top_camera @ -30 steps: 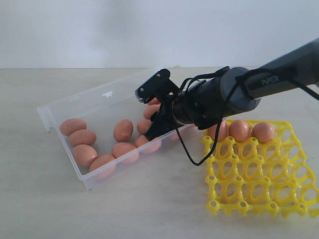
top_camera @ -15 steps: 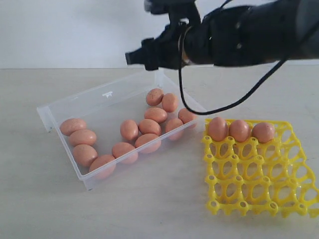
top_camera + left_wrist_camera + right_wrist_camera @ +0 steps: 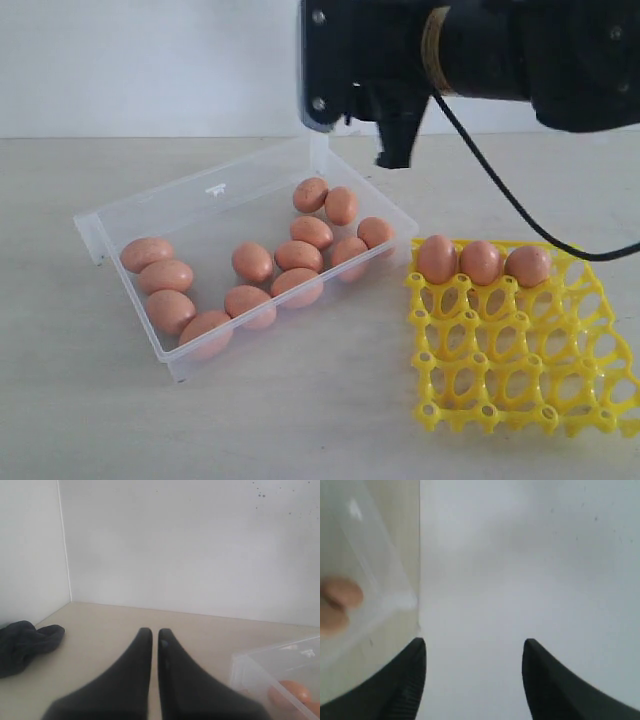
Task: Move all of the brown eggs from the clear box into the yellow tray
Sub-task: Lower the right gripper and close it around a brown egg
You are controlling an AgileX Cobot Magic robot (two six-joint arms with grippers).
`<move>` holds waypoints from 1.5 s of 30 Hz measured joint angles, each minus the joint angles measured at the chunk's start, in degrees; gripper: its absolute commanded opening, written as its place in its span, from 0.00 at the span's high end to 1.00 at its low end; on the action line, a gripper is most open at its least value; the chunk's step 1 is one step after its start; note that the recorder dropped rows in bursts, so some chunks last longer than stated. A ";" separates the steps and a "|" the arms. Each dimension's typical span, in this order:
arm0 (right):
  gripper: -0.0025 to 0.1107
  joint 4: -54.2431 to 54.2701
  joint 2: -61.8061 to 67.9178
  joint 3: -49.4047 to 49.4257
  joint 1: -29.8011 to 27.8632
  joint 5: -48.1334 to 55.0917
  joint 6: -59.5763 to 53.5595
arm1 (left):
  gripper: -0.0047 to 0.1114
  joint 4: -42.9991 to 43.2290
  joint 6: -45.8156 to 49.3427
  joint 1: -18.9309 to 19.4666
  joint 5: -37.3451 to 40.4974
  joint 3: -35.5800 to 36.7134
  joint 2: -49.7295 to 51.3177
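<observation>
Several brown eggs (image 3: 252,262) lie loose in the clear box (image 3: 205,190) on the left of the table. Three more eggs (image 3: 481,262) sit in the back row of the yellow tray (image 3: 520,370) on the right. My right arm (image 3: 480,40) hangs high above the box's far corner, one dark finger (image 3: 392,150) pointing down. The right gripper (image 3: 474,645) is open and empty, with the box (image 3: 375,555) and two eggs (image 3: 342,592) off to one side. The left gripper (image 3: 155,632) is shut on nothing beside a corner of the box (image 3: 260,665); it is out of the exterior view.
A dark crumpled cloth (image 3: 25,642) lies on the table near the wall corner in the left wrist view. A black cable (image 3: 520,210) loops down from the right arm above the tray. A pale wall stands behind the table.
The right arm has risen from among the eggs in the box to high above its far corner, its gripper empty. One egg in the box has shifted slightly.
</observation>
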 measured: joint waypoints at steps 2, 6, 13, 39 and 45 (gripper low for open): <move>0.68 -0.20 0.00 1.59 0.00 8.83 -5.15 | 0.92 0.00 0.00 0.00 0.00 0.00 0.00; 0.88 2.49 -0.19 2.96 -0.50 33.15 -1.38 | 0.92 0.00 0.00 0.00 0.00 0.00 0.00; 0.94 68.38 -8.72 3.12 -6.85 36.40 -8.03 | 0.92 0.00 0.00 0.00 0.00 0.00 0.00; 0.59 128.03 32.23 -27.24 6.83 14.26 -89.82 | 0.92 0.00 0.00 0.00 0.00 0.00 0.00; 0.50 120.00 34.52 -27.32 6.88 18.13 -78.65 | 0.92 0.00 0.00 0.00 0.00 0.00 0.00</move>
